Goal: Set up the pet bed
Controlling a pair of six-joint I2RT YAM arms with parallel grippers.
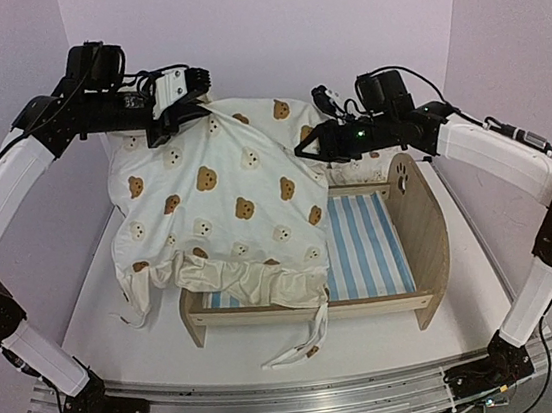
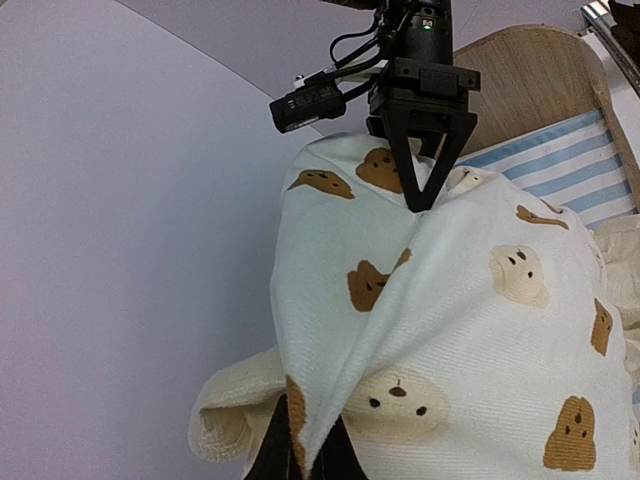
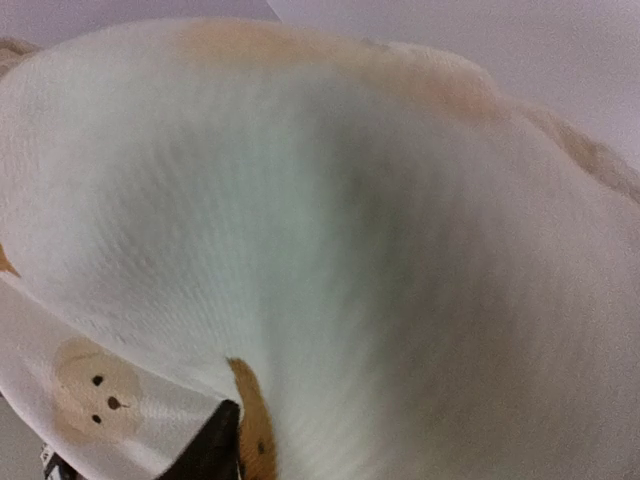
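Cream cloth (image 1: 224, 193), one; tools (image 1: 171, 129) (image 1: 303, 151), two.

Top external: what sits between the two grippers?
The bear-print cloth spans it, left gripper pinching an upper edge and right gripper still closing on it, above the pet bed. Top external shows it.

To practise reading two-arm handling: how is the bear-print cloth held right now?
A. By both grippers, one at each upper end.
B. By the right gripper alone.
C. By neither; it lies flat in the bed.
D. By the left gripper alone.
D: the left gripper pinches one upper end of the cloth and the right gripper is still closing on the other, so it hangs draped over the pet bed.
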